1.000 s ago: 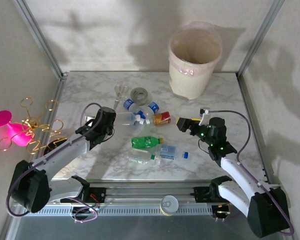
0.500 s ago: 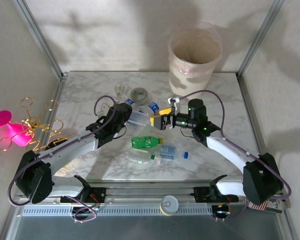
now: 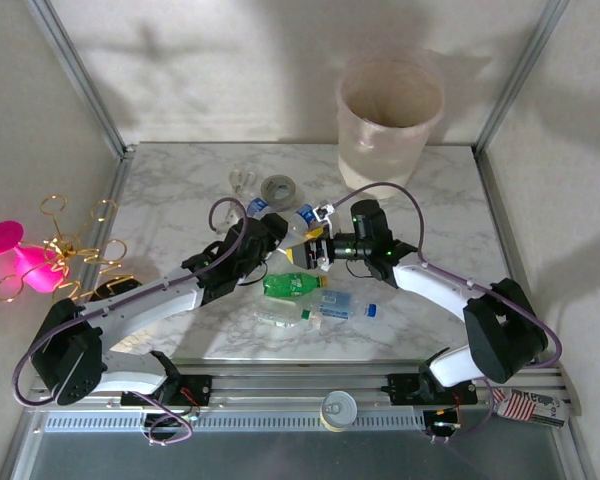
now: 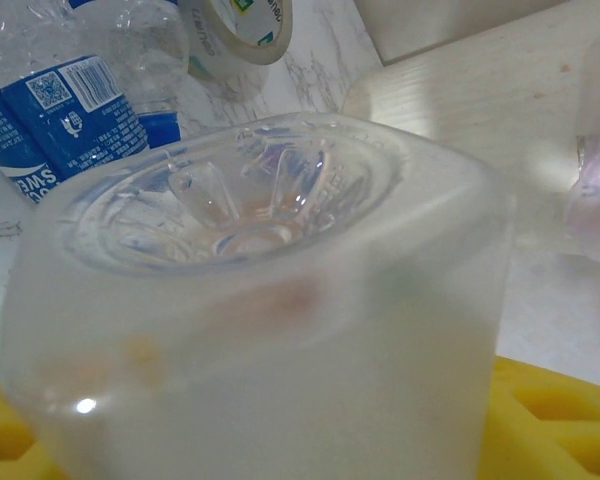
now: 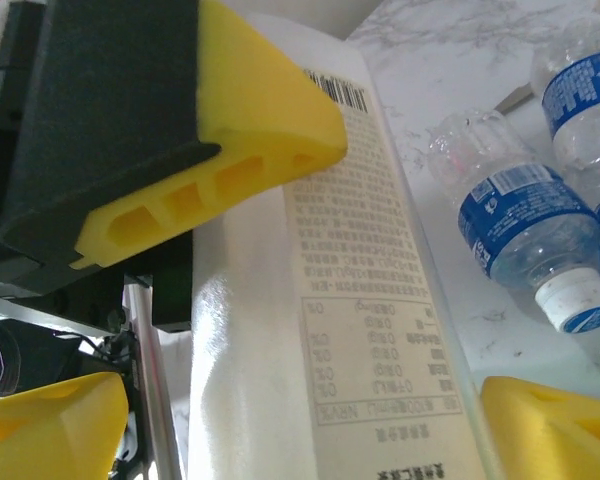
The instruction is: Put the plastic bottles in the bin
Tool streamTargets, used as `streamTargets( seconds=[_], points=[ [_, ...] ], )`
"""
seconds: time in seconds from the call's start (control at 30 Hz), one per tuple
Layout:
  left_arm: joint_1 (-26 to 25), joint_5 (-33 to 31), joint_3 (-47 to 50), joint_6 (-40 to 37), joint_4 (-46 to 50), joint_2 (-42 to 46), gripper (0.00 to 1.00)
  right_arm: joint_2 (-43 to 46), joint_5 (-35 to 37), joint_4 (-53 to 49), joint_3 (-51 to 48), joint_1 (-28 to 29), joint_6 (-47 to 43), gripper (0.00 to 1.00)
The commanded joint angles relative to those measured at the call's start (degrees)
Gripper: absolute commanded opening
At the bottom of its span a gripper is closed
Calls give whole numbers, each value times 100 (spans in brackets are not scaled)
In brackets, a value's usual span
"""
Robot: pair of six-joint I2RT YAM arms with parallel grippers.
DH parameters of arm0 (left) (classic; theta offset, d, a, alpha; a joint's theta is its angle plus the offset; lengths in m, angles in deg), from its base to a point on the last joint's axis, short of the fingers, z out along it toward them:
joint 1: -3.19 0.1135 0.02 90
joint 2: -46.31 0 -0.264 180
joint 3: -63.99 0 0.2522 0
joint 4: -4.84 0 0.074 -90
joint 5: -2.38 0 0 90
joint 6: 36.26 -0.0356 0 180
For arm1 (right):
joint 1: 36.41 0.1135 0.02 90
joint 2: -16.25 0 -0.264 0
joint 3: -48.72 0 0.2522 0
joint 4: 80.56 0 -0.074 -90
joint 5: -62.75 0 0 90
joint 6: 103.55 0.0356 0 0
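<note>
The left claw was clenched on a pale bottle. The right claw stood released astride the same bottle, with one pad clear of it. They met mid-bench, just beyond a green bottle and beside blue-labelled bottles. The bin was well apart at the back, right of centre.

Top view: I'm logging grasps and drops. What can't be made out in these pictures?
Bottle: top view, covered by left gripper and right gripper.
Left gripper's grip: left wrist view, fingers cut off by the bottom edge.
Bin floor: top view, hidden by its near wall.
</note>
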Motion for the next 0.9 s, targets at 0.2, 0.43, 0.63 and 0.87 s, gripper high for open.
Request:
streamTargets(
  seconds=[0.2, 0.43, 0.63, 0.87],
  points=[
    [-46, 182, 26, -159, -409, 94, 52, 141, -106, 260, -103, 86, 71, 58],
    [106, -165, -103, -303, -40, 319, 100, 220, 526, -11, 2, 70, -32, 51],
    [1028, 200, 422, -833, -218, 982, 100, 279, 875, -320, 265, -232, -42, 50],
    [1844, 625, 1325, -1115, -658, 1365, 99, 384, 1091, -942, 1284, -833, -283, 49]
  ],
)
